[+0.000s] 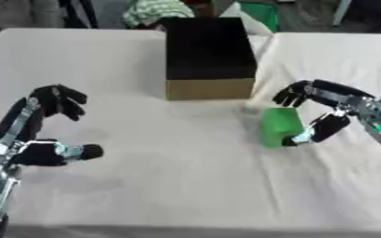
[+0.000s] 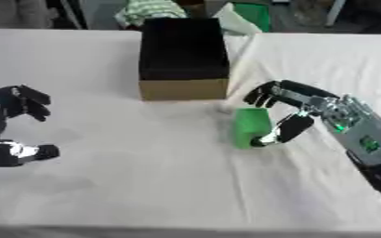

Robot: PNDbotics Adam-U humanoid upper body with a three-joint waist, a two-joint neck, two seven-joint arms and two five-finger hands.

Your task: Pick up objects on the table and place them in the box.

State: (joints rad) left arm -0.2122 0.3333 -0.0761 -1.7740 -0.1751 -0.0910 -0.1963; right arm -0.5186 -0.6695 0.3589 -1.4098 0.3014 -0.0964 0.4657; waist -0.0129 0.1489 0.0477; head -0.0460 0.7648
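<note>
block (image 1: 278,127) on table (image 1: 169,186), just before and right of box (image 1: 209,58)

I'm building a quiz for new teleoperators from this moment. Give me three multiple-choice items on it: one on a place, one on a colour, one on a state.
1. Where does the green block stand relative to the box?
A. inside it
B. on the table, near its front right corner
C. on top of it

2. What colour is the inside of the box?
A. black
B. white
C. red

3. What is the right hand doing?
A. resting flat, far from the block
B. curled around the green block
C. reaching into the box

Answers: 1 B, the block stands on the white cloth outside the box; 2 A, the open interior is dark; 3 B, fingers and thumb bracket the block, while the left hand is held open at the left.
</note>
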